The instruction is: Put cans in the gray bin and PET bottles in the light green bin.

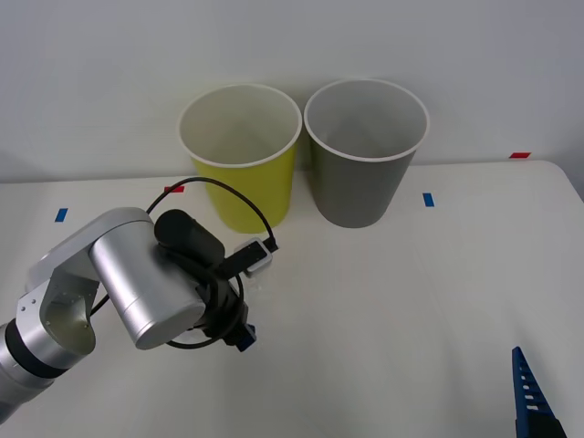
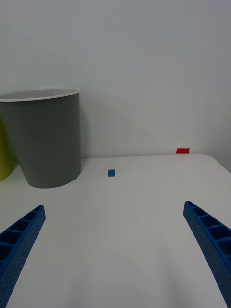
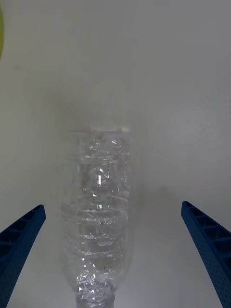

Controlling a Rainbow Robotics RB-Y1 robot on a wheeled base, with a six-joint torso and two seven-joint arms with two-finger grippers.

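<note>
Clear, ribbed plastic, the PET bottle (image 3: 97,211) lies on the white tabletop (image 1: 392,301) between the left gripper's (image 3: 114,260) wide-spread blue ribbed fingers (image 3: 19,240), untouched. Behind stand the tapered light green bin (image 1: 245,164) and gray bin (image 1: 363,160), side by side. Low at the near right, the right gripper (image 2: 113,255) hangs with fingers spread apart, holding nothing.

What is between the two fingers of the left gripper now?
In the left wrist view, the PET bottle lies between the open left gripper's fingers, nearer one finger and touching neither. Around it is bare table.
</note>
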